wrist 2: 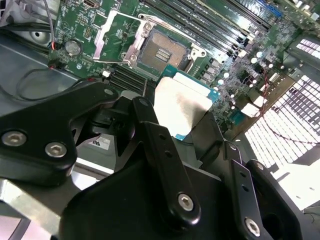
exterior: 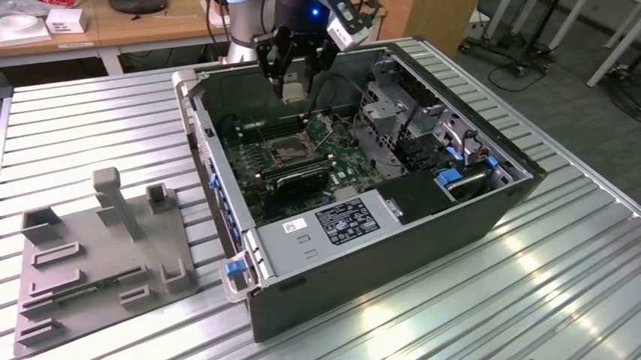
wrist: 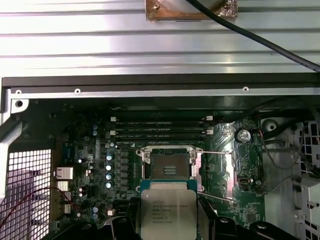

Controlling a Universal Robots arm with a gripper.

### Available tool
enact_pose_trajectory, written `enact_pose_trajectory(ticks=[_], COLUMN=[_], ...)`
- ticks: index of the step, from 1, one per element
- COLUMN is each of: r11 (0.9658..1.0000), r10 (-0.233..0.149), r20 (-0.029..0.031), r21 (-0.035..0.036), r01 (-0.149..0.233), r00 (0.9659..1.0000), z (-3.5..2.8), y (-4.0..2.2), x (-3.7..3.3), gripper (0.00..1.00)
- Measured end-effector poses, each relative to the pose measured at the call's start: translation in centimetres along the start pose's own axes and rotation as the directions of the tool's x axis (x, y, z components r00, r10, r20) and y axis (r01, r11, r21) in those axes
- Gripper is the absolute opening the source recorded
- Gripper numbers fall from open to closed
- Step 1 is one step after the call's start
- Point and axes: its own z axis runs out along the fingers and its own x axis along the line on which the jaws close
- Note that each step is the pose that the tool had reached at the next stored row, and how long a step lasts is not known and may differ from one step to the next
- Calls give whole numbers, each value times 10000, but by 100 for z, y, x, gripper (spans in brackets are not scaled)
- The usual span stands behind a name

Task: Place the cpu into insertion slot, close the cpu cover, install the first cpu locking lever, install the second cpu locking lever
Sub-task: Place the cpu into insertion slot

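My gripper (exterior: 293, 84) hangs over the open computer case (exterior: 401, 247), shut on the cpu (exterior: 293, 92), a flat square chip with a silver top. In both wrist views the cpu (wrist 2: 182, 105) (wrist: 167, 212) sits between black fingers (wrist 2: 147, 125) (wrist: 205, 217), above the green board and just short of the insertion slot (wrist 2: 162, 50) (wrist: 170, 166). The insertion slot (exterior: 284, 153) shows its tan pin field uncovered. The cpu cover (wrist 2: 117, 35) (wrist: 219, 172) is swung open to one side of it, with a thin wire lever raised beside it.
Long black memory slots (wrist: 160, 127) run beside the socket. A grey box with a white label (exterior: 341, 221) and a metal drive cage (exterior: 401, 112) stand inside the case. A grey fixture plate (exterior: 100, 255) lies on the ribbed table at the exterior view's left.
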Motion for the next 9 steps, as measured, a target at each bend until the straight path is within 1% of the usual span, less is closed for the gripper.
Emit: enact_pose_trajectory(ticks=[6,9], r11=[10000,10000], r10=[0,0], r20=[0,0], r21=[0,0], r01=[0,0], r00=[10000,10000], z=[76,126], y=[-7,-11], x=[-1,-2], gripper=[54,54])
